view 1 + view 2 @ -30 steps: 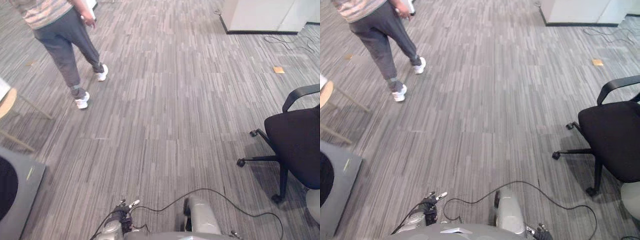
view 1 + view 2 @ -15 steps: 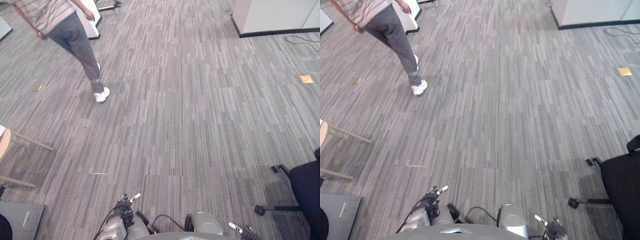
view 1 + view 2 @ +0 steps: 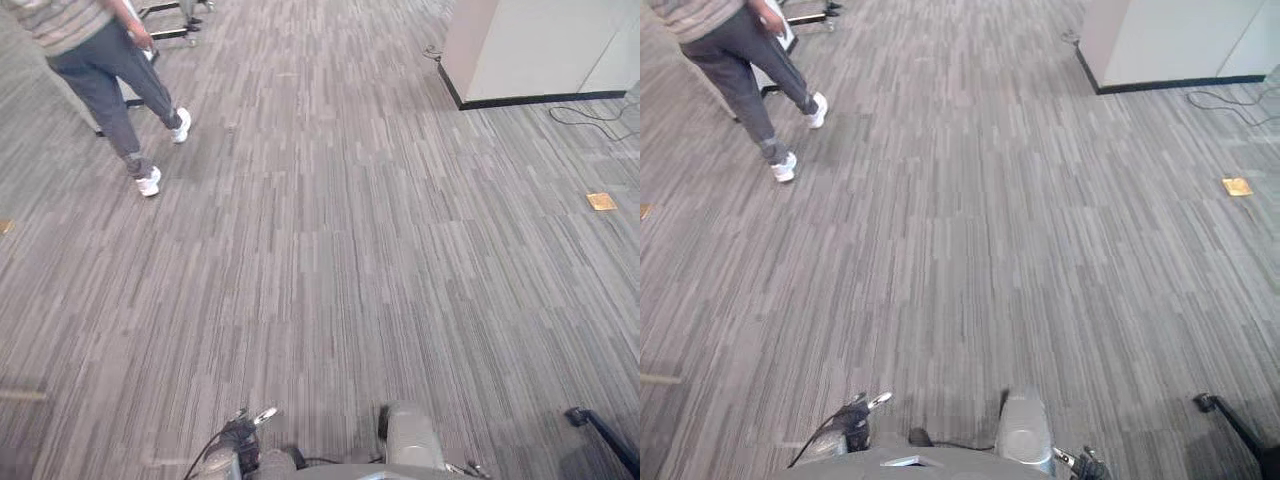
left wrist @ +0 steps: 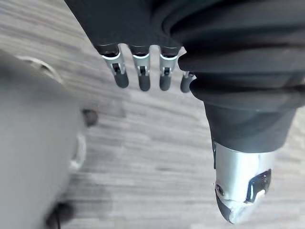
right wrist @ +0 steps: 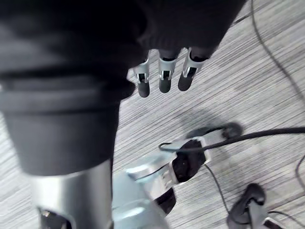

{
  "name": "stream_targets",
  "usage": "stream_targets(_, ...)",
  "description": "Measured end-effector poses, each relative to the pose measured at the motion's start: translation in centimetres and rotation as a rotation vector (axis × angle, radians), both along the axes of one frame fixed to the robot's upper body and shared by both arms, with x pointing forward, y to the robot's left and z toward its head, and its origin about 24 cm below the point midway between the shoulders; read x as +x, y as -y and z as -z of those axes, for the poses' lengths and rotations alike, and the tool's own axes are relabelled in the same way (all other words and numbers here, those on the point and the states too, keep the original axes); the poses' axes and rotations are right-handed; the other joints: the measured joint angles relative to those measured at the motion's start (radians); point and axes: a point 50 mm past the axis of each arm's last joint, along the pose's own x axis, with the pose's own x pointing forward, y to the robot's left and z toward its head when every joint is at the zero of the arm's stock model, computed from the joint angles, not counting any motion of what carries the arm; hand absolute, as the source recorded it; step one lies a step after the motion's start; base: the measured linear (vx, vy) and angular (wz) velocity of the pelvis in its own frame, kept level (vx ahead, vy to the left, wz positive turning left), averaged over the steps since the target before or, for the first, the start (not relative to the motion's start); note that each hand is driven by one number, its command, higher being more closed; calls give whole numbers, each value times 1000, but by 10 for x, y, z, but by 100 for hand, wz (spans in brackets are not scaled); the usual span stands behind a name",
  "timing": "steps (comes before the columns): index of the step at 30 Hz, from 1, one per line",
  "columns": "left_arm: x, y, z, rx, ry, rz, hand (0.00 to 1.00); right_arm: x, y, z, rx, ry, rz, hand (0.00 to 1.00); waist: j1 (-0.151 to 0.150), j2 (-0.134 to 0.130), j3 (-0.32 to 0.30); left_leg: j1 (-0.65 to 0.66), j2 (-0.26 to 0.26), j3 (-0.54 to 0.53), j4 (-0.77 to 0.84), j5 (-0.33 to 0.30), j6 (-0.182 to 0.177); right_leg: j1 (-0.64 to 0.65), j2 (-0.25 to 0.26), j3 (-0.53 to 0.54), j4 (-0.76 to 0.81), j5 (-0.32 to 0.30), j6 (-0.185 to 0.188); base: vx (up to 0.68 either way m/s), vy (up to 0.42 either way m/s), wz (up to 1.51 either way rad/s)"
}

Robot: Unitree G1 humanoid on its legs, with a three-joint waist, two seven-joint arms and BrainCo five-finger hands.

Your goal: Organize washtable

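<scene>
No washtable or any item from it is in sight; grey striped carpet [image 3: 330, 250] stretches ahead. My left hand [image 4: 141, 76] hangs down over the carpet, its fingers straight and its thumb [image 4: 240, 191] apart, holding nothing. My right hand [image 5: 164, 78] hangs the same way with straight fingers and nothing in it. In the eye views both hands peek in at the bottom edge, the left hand [image 3: 245, 432] and the right hand [image 3: 1080, 462].
A person [image 3: 100, 60] walks away at the upper left, beside a rolling stand's base [image 3: 165, 10]. A white cabinet [image 3: 540, 45] stands at the upper right with a cable [image 3: 590, 115] by it. A small orange tag [image 3: 601, 201] lies on the carpet. A chair's castor leg [image 3: 595, 425] shows lower right.
The camera has moved: the black chair has slid almost out at the right, and the stool and grey platform at the left have gone. The person has stepped farther off. Both hands still hang.
</scene>
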Motion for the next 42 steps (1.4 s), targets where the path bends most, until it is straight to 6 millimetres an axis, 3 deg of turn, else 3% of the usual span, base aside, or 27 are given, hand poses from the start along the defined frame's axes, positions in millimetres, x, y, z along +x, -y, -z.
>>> stream_targets(2, 21, 12, -7, -20, 63, 26, 0, -14, 3, 1, 1, -32, 41, 0, -27, -4, -5, 84, -18, -3, -35, -44, -10, -43, -23, -38, -451, 169, 14, -522, 81, 61)
stream_targets(3, 27, 16, -9, -28, 79, 29, 0, -22, 5, 1, -2, -53, 52, 0, -34, -6, -5, 118, -21, -14, -46, -63, -7, -46, -28, -28, -464, 275, 15, 75, -59, 51)
stream_targets(4, 27, 24, -9, -49, 87, 31, 0, -27, 12, 0, -10, -72, 87, 0, -38, 28, -13, 162, -4, -13, -34, -52, -18, -66, 6, 29, -354, 310, -31, 503, -169, 14)
stream_targets(6, 23, 26, -7, -64, 75, 9, 0, -26, 19, -2, -22, -57, 131, 0, -31, 41, -15, 109, 77, 14, 261, 7, -70, -70, 17, 65, -177, 145, -56, 844, -237, -20)
stream_targets(7, 13, 23, -3, -68, 47, -27, 0, -28, 19, -2, -19, -57, 161, 0, -30, 43, -12, 71, 161, 2, 486, 110, -84, -8, 22, 44, -134, 76, -92, 806, -209, -24)
stream_targets(9, -2, 21, 2, -81, 14, -67, 0, -26, 19, -2, -18, -55, 151, 0, -17, 51, -7, -21, 271, -5, 879, 186, -43, 129, 62, 34, -151, -2, -102, 722, -132, -27)
stream_targets(11, -12, 16, 5, -91, -9, -99, 0, -8, 21, -4, -32, -24, 89, 0, -5, 48, -2, -177, 256, -58, 1106, 93, -27, 316, 82, 39, -259, -35, -100, 713, -19, -27)
stream_targets(13, -10, 11, 4, -80, 0, -105, 0, 5, 21, -6, -43, 7, 35, 0, 17, 44, 0, -258, 241, -31, 1070, 52, -17, 378, 81, 56, -323, -34, -98, 503, 59, -39)
stream_targets(16, 3, -3, -5, -27, 71, -89, 0, 51, 21, -18, -83, 149, -68, 0, 49, 6, 16, -382, 215, 100, 674, -4, -8, 475, 27, 131, -429, -56, -45, 465, 139, -70)
stream_targets(17, 3, -4, -5, -16, 72, -87, 0, 60, 19, -20, -97, 176, -104, 0, 48, -4, 12, -376, 184, 131, 446, 20, -34, 491, 1, 155, -439, -76, -25, 547, 263, -63)
stream_targets(18, 0, -1, -4, -11, 66, -82, 0, 70, 24, -25, -129, 197, -159, 0, 40, 17, 7, -384, 167, 131, 107, 93, -68, 533, -7, 182, -460, -119, 13, 604, 311, -60)
stream_targets(19, -2, 2, -3, -15, 61, -78, 0, 72, 26, -26, -139, 197, -175, 0, 36, 34, 1, -398, 176, 113, 50, 90, -75, 549, 2, 185, -469, -135, 24, 723, 404, -54)
stream_targets(20, -1, 3, -3, -15, 70, -79, 0, 72, 27, -27, -149, 192, -186, 0, 37, 35, -4, -426, 182, 58, 70, 164, -54, 583, -4, 202, -474, -167, 42, 674, 330, -42)
stream_targets(21, 0, -2, -5, 11, 83, -86, 0, 68, 19, -23, -124, 183, -178, 0, 41, 10, -17, -437, 171, 46, 182, 176, -44, 620, -44, 224, -478, -165, 7, 782, 409, -33)
stream_targets(23, 6, 0, -7, 29, 96, -67, 0, 58, 6, -16, -85, 165, -169, 0, 35, -7, -22, -455, 151, -7, 298, 159, -14, 615, -61, 244, -381, -75, 15, 603, 317, 2)
stream_targets(24, 6, 0, -8, 41, 96, -31, 0, 42, -6, -8, -45, 118, -157, 0, 34, -40, -41, -449, 113, -24, 345, 102, 24, 568, -88, 265, -235, -1, 68, 502, 266, 58)
stream_targets(25, 10, 3, -8, 46, 98, 13, 0, 28, -16, -2, -9, 73, -138, 0, 30, -65, -58, -432, 76, -33, 354, 65, 43, 504, -101, 302, -74, 151, 206, 462, 243, 69)
stream_targets(26, 10, 6, -8, 42, 97, 34, 0, 22, -18, -1, 7, 62, -108, 0, 32, -71, -64, -416, 61, -35, 349, 53, 48, 467, -101, 327, -8, 259, 257, 386, 142, 59)
stream_targets(27, 11, 16, -8, 22, 96, 66, 0, 17, -21, 1, 21, 48, -95, 0, 33, -69, -60, -367, 39, -41, 319, 34, 64, 392, -82, 353, 139, 369, 268, 302, -20, 22)
stream_targets(29, 9, 23, -6, 2, 75, 86, 0, 18, -16, 0, 15, 60, -80, 0, 33, -52, -45, -238, 16, -41, 220, 25, 51, 268, -52, 293, 349, 214, 209, 191, -199, -6)
stream_targets(30, 8, 31, -5, -21, 72, 100, 0, 18, -5, -3, -11, 69, -55, 0, 33, -7, -34, -137, 23, -38, 127, 34, 37, 187, -32, 195, 372, 91, 70, -50, -277, -31)
stream_targets(31, 11, 38, -6, -39, 81, 98, 0, 19, 7, -7, -45, 78, -42, 0, 23, 38, -40, -71, 42, -22, 72, 46, 24, 96, -17, 98, 288, 21, -2, -141, -233, -24)
stream_targets(33, 20, 40, -10, -37, 113, 100, 0, 15, 13, -8, -64, 74, -30, 0, -2, 48, -28, -21, 51, -13, 60, 54, 4, 51, -20, 53, -38, 12, 19, -332, -87, 36)
stream_targets(34, 21, 34, -10, -21, 121, 98, 0, 5, 10, -6, -54, 47, -21, 0, -11, 21, -36, -1, 34, -9, 57, 49, -14, 69, -33, 76, -283, 92, 36, -206, -151, 77)
stream_targets(35, 23, 42, -10, -43, 123, 99, 0, -8, 13, -5, -51, -2, -1, 0, -16, 34, -23, 42, 47, 4, 38, 35, -41, 93, -25, 60, -305, 198, 2, 61, -135, 49)
stream_targets(37, 18, 51, -7, -70, 100, 96, 0, -7, 22, -7, -69, 0, 36, 0, 1, 66, -37, 38, 45, 0, 21, 45, -67, 102, -4, 58, -309, 159, -7, 324, -86, 15)
stream_targets(42, -7, 38, 3, -90, 22, -34, 0, -3, 27, -8, -70, 17, 60, 0, 13, 47, -47, 64, 56, 27, 16, 135, -82, 228, 17, -12, -364, 107, -22, 169, 54, 27)
